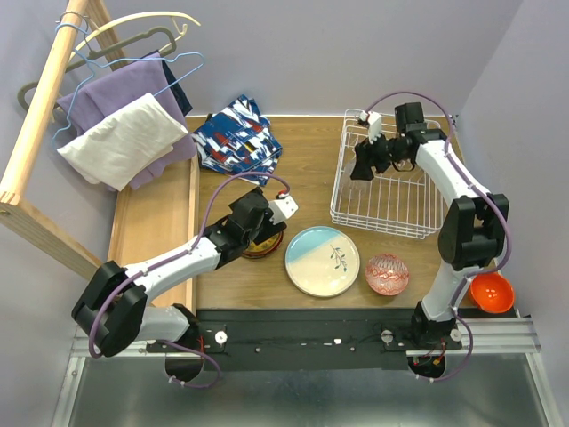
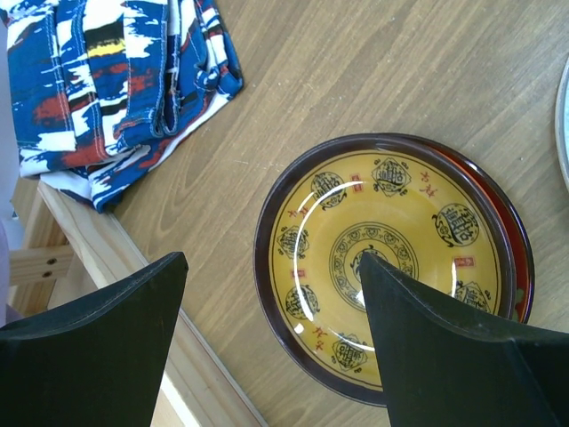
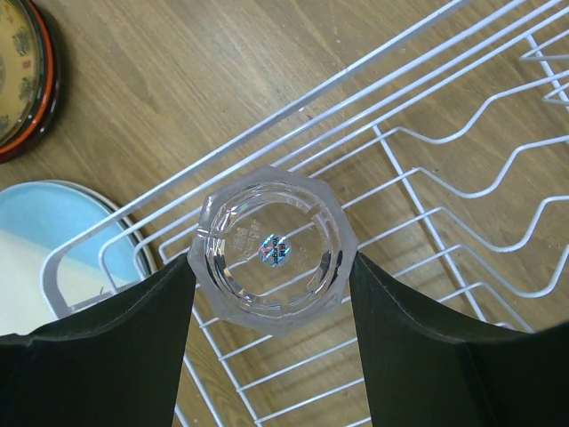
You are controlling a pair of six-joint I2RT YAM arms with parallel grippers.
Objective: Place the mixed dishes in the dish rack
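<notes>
Overhead view of a wooden counter (image 1: 311, 169) with two robot arms mounted at its near edge.

At the far left, off the counter, a wooden rail (image 1: 36, 133) carries wire hangers (image 1: 133, 40) and draped purple and white garments (image 1: 124, 133). A blue, red and white patterned cloth (image 1: 238, 138) lies bunched on the far left of the counter.

Near and slightly right of the cloth, the left end effector (image 2: 271, 262) hangs over the dark red-yellow patterned plate (image 2: 382, 205). Its fingers are spread wide and grip nothing. One fingertip is over the plate's centre, the other over bare wood to the plate's left. Whether either touches cannot be told.

Just right of that plate, the large pale blue-cream plate (image 1: 322, 261) with a sprig design lies flat on the counter. Beside it on the right sits the red-patterned bowl (image 1: 388, 274).

Farther back on the right stands the white wire dish rack (image 1: 382, 200). The right end effector (image 3: 274, 260) is above the rack's left side, closed on the clear glass (image 3: 267, 222), with a finger pressed to each side. Rack wires show directly under the glass.

At the near right corner, right of the right arm, sits the orange-red bowl (image 1: 492, 292).
</notes>
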